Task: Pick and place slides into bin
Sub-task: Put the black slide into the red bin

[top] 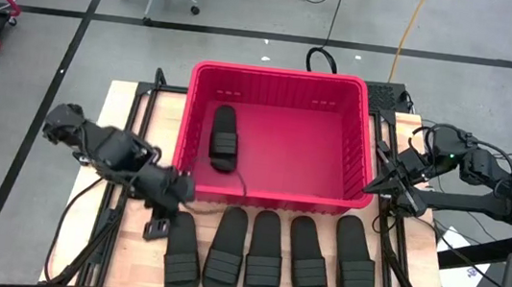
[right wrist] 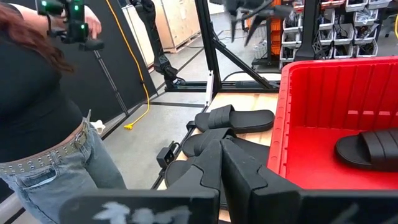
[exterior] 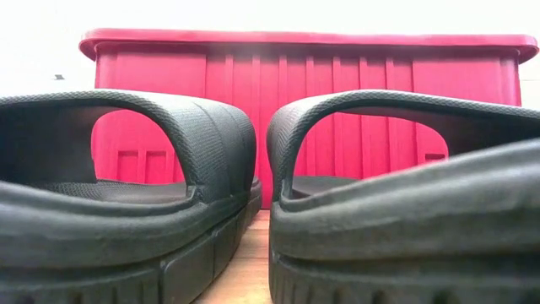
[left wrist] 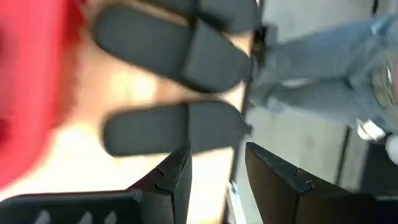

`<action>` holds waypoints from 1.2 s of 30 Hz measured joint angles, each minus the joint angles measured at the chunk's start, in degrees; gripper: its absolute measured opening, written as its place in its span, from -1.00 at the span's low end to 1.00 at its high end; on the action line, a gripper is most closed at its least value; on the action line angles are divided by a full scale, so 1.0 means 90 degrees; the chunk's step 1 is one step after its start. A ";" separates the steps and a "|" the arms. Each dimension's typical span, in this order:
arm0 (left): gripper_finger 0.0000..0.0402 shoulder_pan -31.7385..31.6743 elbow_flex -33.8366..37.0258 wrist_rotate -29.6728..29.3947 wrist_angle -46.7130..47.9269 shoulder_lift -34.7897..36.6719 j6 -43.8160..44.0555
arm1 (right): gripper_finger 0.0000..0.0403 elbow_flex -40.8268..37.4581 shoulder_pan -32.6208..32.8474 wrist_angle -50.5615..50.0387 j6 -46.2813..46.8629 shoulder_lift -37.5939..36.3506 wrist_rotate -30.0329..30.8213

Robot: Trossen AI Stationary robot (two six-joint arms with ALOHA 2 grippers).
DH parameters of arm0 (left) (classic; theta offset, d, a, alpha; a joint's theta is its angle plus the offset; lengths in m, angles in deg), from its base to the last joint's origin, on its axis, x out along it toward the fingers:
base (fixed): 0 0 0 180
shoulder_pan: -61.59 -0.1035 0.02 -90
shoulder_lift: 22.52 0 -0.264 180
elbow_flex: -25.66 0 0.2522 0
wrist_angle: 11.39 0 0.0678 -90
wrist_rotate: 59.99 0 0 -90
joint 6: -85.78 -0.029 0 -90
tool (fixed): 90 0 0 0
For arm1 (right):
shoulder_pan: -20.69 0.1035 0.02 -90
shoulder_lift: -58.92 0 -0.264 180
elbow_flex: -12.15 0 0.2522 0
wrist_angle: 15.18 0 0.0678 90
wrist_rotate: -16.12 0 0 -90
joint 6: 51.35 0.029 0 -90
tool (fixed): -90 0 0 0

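The red bin (top: 364, 127) stands at the table's middle and far side. One black slide (top: 225, 138) lies flat on the bin's floor near its left wall. Several more slides lie side by side along the table's near edge, from the leftmost (top: 181, 259) to the rightmost (top: 355, 264). Two of them fill the low view (exterior: 126, 194), with the bin's wall (exterior: 337, 84) behind them. My left gripper (top: 162, 225) is open and empty (left wrist: 217, 177) by the bin's near left corner, over the leftmost slide's far end. My right gripper (top: 377, 184) is shut and empty (right wrist: 225, 155) outside the bin's right wall.
A person in jeans stands by the table's near side, seen in the right wrist view (right wrist: 50, 124) and the left wrist view (left wrist: 323, 81). Black frame rails (top: 145, 102) run along the table's sides. Most of the bin's floor (top: 294, 148) is bare.
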 joint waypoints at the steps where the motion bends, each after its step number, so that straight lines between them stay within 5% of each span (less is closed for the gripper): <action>1: -0.28 0.0096 0.0181 0.0105 -0.0179 0.0006 0.0089 | -1.00 0.0000 -0.0002 0.0000 -0.0002 0.0001 -0.0001; 16: -0.28 0.0603 0.3122 0.1309 -0.3133 0.0015 0.0956 | -1.00 0.0000 0.0000 0.0000 -0.0002 0.0000 -0.0006; 36: -0.28 0.0844 0.5828 0.1084 -0.6055 0.0027 0.1447 | -1.00 0.0000 -0.0001 -0.0002 -0.0002 0.0000 -0.0007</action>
